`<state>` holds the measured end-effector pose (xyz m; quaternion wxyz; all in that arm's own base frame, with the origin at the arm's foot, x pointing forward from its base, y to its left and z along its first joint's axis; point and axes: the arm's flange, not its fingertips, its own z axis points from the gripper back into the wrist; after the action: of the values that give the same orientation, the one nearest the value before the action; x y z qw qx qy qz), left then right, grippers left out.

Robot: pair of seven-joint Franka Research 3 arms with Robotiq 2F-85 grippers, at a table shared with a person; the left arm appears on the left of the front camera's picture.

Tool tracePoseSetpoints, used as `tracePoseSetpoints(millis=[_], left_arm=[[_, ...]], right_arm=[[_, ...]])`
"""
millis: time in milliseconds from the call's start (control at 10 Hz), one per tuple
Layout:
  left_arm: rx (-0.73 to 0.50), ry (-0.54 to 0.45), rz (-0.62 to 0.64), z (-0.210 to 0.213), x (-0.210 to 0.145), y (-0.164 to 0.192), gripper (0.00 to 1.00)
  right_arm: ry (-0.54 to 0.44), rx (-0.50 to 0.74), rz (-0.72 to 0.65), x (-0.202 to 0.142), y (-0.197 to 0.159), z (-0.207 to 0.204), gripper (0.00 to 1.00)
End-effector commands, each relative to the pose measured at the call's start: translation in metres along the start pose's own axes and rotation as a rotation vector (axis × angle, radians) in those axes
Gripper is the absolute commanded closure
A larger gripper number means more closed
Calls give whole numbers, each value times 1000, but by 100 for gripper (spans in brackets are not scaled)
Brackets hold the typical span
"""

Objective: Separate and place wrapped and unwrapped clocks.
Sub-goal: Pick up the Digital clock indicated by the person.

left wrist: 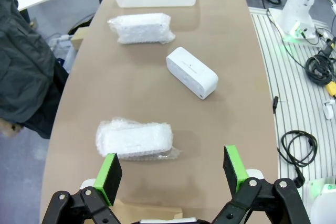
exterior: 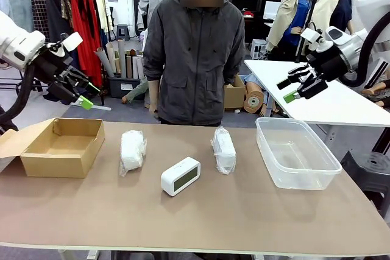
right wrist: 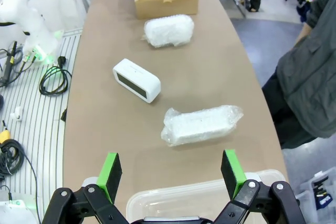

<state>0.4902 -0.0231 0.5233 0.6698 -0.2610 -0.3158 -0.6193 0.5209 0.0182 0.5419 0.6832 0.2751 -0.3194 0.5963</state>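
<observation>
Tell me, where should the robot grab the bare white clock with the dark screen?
Probably from straight above, at the middle of the clock. It stands on its long edge and is thin from screen to back, so those two flat faces suit a pinch, turned to match its slant. The left bundle and right bundle lie apart from it, leaving room.

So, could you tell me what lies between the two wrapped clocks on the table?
The unwrapped clock lies between them, slightly nearer the robot's side; the front view shows it.
</observation>
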Motion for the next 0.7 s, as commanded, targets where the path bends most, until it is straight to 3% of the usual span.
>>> tracePoseSetpoints(millis=[0,600], left_arm=[[0,-1,-3,0,1,-1,0],[0,-1,-3,0,1,-1,0]], right_arm=[[0,-4,3,1,1,1,0],[0,-4,3,1,1,1,0]])
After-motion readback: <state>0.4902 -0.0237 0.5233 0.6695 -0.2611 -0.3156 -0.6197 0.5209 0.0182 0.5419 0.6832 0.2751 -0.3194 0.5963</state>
